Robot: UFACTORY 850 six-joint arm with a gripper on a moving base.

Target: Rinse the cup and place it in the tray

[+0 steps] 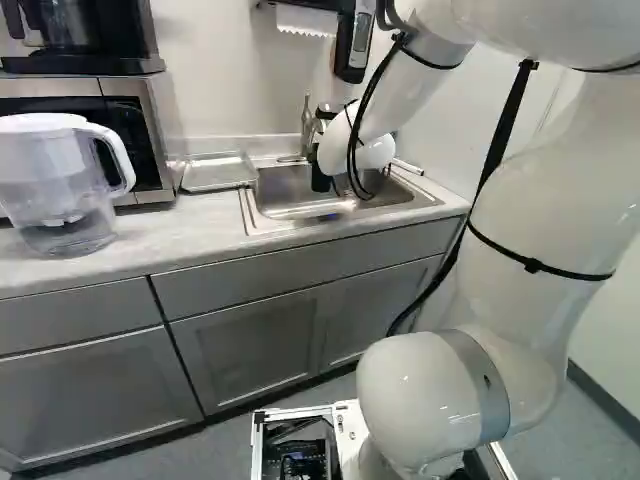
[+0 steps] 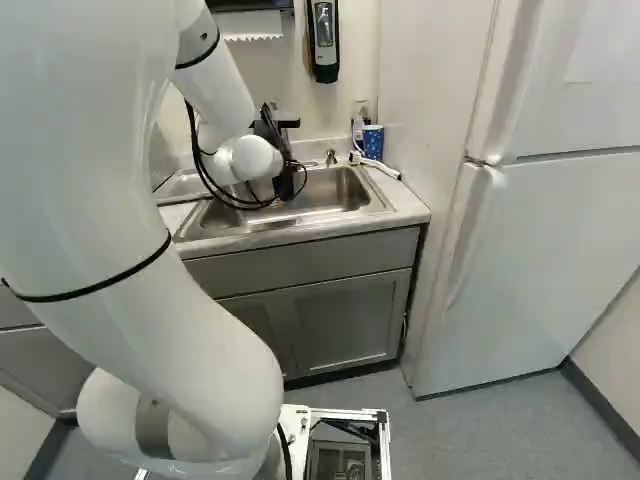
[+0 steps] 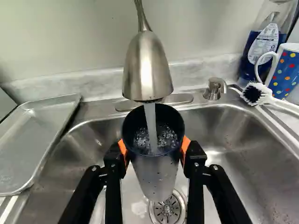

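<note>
In the right base view my gripper hangs over the sink, its fingertips hard to make out. From the wrist, the gripper is shut on the dark cup, one orange pad on each side. The cup's open mouth faces the faucet, directly below its spout. A stream of water runs into the cup, and water bubbles inside. The metal tray lies beside the sink; it also shows in the left base view as a shallow tray on the counter. The cup looks roughly upright.
A drain lies under the cup. A brush, a dotted mug and a soap bottle stand at the sink's far corner. A water pitcher and microwave stand left of the tray; a fridge stands beyond the counter's other end.
</note>
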